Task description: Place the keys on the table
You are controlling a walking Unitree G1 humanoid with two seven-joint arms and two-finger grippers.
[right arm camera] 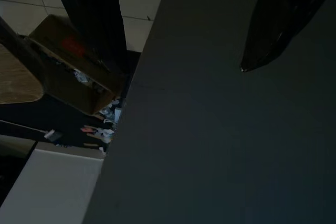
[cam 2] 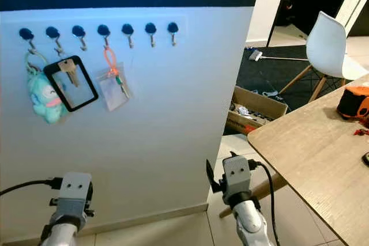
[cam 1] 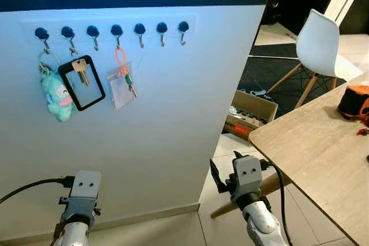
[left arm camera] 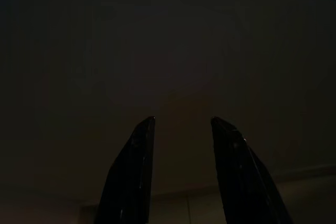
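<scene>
Right end effector (cam 1: 222, 184) low (keys (cam 1: 80, 72) hooked).

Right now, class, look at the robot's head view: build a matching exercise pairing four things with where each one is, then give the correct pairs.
Things
1. teal plush keychain
2. key in the black frame
3. orange loop with a clear tag
4. orange and black object

Places
A. on the wooden table
B. hanging from the fourth hook from the left
C. hanging from the leftmost hook
D. hanging from the second hook from the left

Pairs: 1-C, 2-D, 3-B, 4-A
</scene>
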